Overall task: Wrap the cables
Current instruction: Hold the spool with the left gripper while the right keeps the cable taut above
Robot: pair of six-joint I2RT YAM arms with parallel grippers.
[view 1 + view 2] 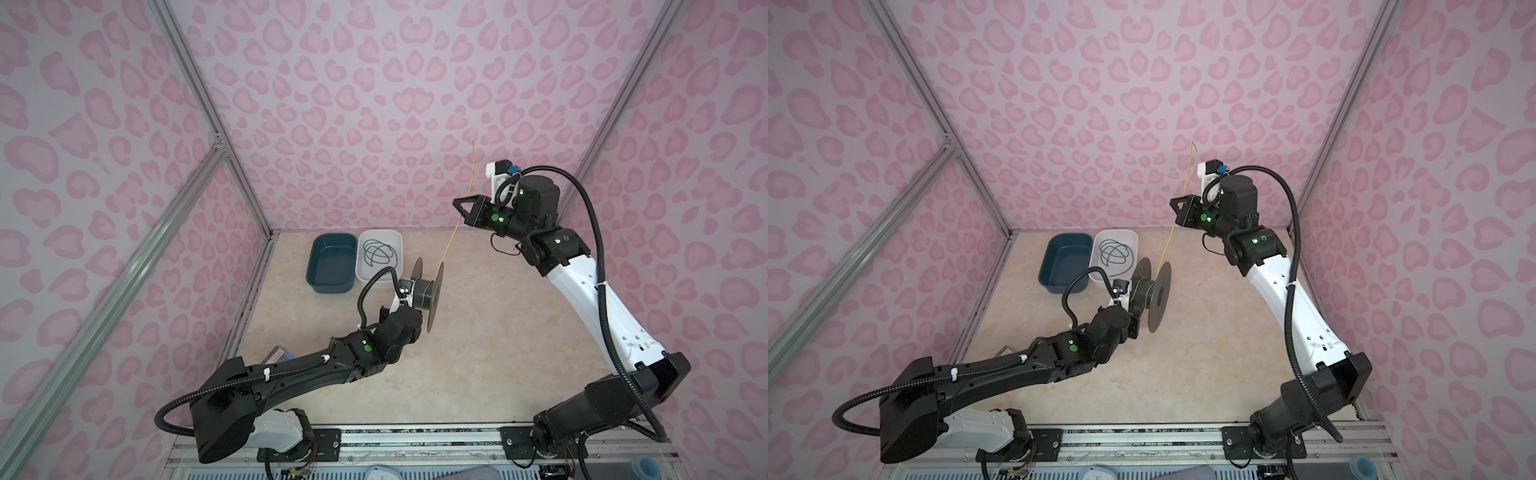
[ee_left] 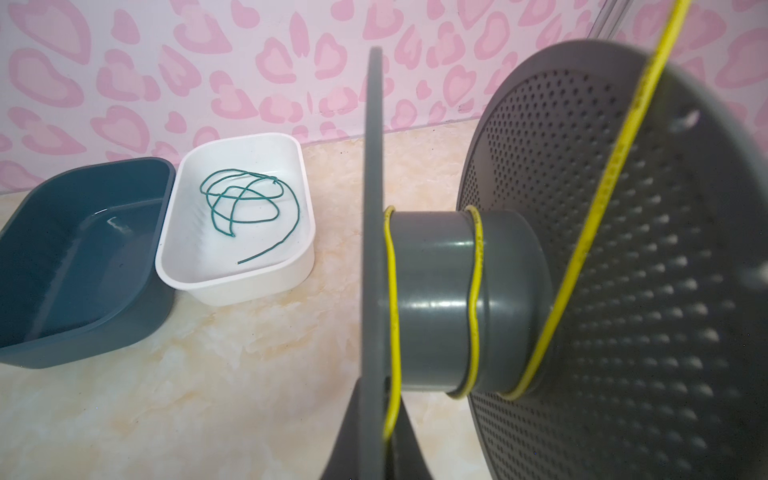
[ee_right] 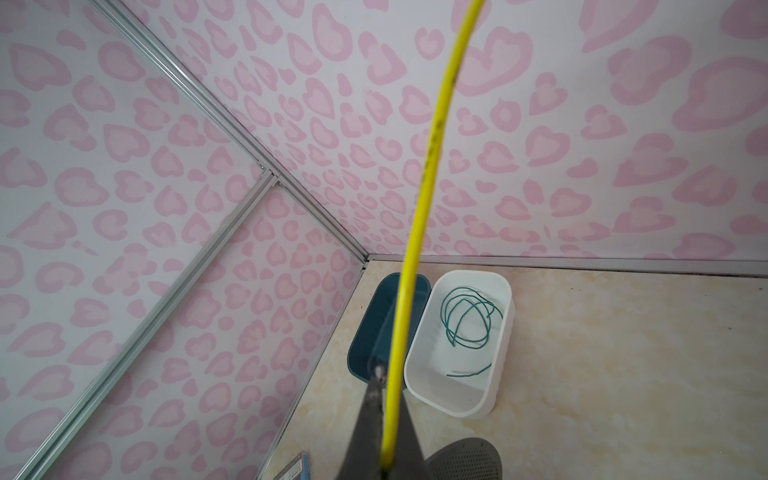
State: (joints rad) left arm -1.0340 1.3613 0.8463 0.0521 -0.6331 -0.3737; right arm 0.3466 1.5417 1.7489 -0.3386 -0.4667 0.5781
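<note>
Pink heart-print walls (image 1: 374, 83) close in a pale, marble-look table (image 1: 498, 332). The yellow cable (image 1: 450, 241) runs in a nearly straight line from a grey spool (image 1: 424, 291), held in the air over the middle of the table. It slants up to the right end effector (image 1: 463, 208), whose fingers are pressed together on it. The free tip pokes up past that pinch.

In the left wrist view, two slack turns of the yellow cable (image 2: 476, 266) sit well apart on the hub, and the strand then crosses the inner face of the perforated flange. The left end effector (image 2: 376, 415) is clamped on the rim of the thin flange and carries the spool with its axle roughly level.

The green cable (image 1: 376, 253) lies in loose, overlapping loops inside the white tub (image 1: 380, 232) at the far left corner of the table, with one end trailing toward the tub's near wall. A dark blue tub (image 1: 332, 286) stands just beside the white one, nearer the left edge.

Both cables look light, thin and springy. Their smooth jackets would likely slide through a weak pinch, and the turns may spring off the hub if tension drops. The yellow one seems best held along the straight run above the spool, away from its floppy tip. The green one is probably easiest to take at its trailing end rather than among the crossed loops.
</note>
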